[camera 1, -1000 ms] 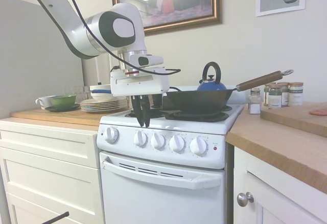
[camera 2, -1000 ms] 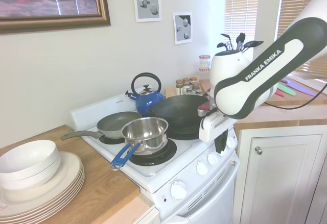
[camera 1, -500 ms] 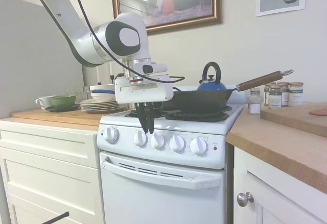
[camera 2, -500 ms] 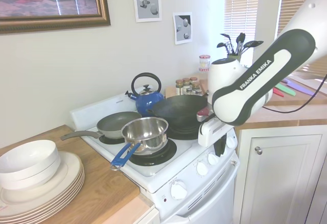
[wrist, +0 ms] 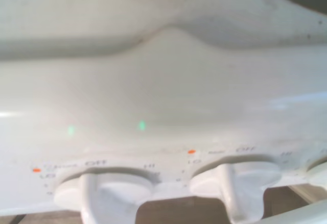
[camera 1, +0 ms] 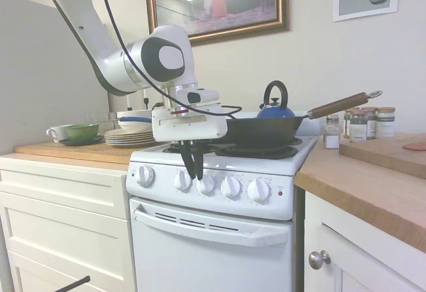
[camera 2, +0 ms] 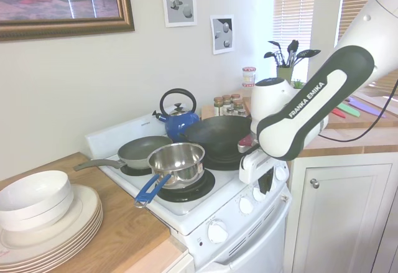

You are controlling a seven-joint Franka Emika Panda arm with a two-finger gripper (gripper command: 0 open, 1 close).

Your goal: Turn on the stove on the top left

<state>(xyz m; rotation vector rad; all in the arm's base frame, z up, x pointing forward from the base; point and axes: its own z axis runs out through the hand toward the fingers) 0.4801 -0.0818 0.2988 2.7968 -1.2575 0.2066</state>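
The stove point(camera 1: 213, 239) is a narrow white range with five round knobs along its front panel, among them the far-left knob point(camera 1: 145, 175), the second knob point(camera 1: 183, 181) and the third knob point(camera 1: 206, 184). My gripper point(camera 1: 194, 172) points down in front of the panel, its tips between the second and third knobs, and its dark fingers point(camera 1: 190, 159) are shut with nothing in them. In the second exterior view my gripper point(camera 2: 267, 183) hangs just off the panel's knobs point(camera 2: 246, 206). The wrist view shows two knobs point(wrist: 102, 193) point(wrist: 240, 183) close up under OFF, LO and HI print.
A grey frying pan point(camera 2: 146, 150) sits on the back-left burner, with a steel saucepan point(camera 2: 177, 161) in front of it. A black wok point(camera 1: 263, 131) with a wooden handle and a blue kettle point(camera 1: 275, 109) are on the right burners. Plates point(camera 1: 130, 136) are on the left counter, spice jars point(camera 1: 363, 124) on the right.
My gripper has moved right and down, from above the stove's front edge near the second knob to in front of the panel between the second and third knobs.
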